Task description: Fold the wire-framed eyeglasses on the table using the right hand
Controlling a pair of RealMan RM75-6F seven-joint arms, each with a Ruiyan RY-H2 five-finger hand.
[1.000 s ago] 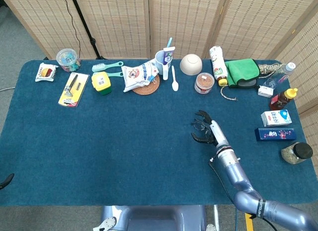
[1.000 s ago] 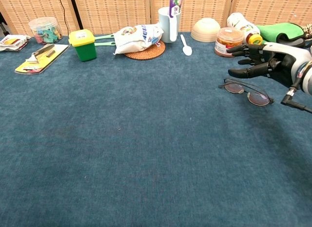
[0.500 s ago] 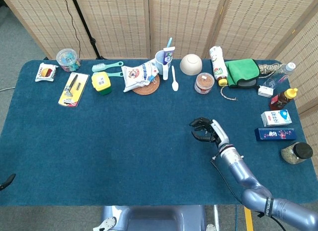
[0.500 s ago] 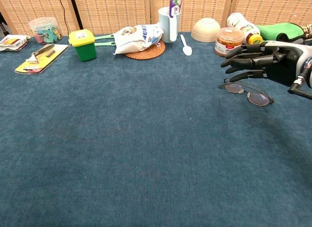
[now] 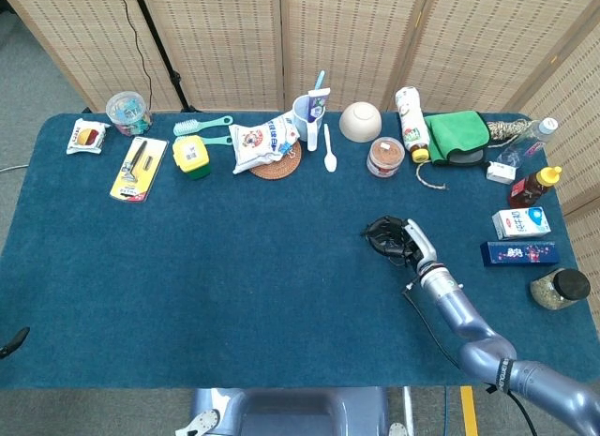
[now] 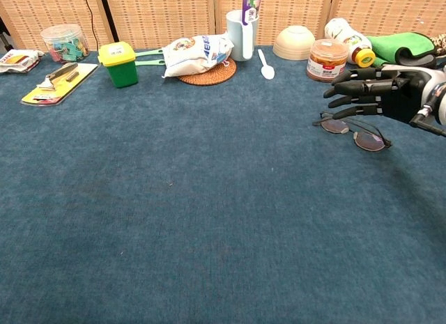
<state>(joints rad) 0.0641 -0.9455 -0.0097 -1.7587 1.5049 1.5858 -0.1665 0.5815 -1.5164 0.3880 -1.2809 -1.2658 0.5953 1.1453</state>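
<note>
The wire-framed eyeglasses (image 6: 353, 132) lie on the blue table at the right in the chest view, with dark lenses and thin frame. In the head view they are mostly hidden under my right hand (image 5: 396, 238). My right hand (image 6: 376, 90) hovers just above and behind the glasses, its dark fingers pointing to the left and half curled, holding nothing. The lowest fingers come close to the frame's rear edge; I cannot tell whether they touch it. Only a fingertip of my left hand shows, at the left edge of the head view.
A row of items lines the table's far edge: a green box (image 5: 191, 157), snack bag (image 5: 265, 141), white cup (image 5: 305, 112), spoon (image 5: 330, 150), bowl (image 5: 360, 121), orange-lidded jar (image 5: 385, 157), green cloth (image 5: 457, 136). Cartons and a jar (image 5: 560, 288) stand at the right edge.
My right hand has turned from a tilted, more open pose to lying flatter, with fingers half curled and pointing leftward over the glasses. It drew slightly back to the right. The glasses have not moved.
</note>
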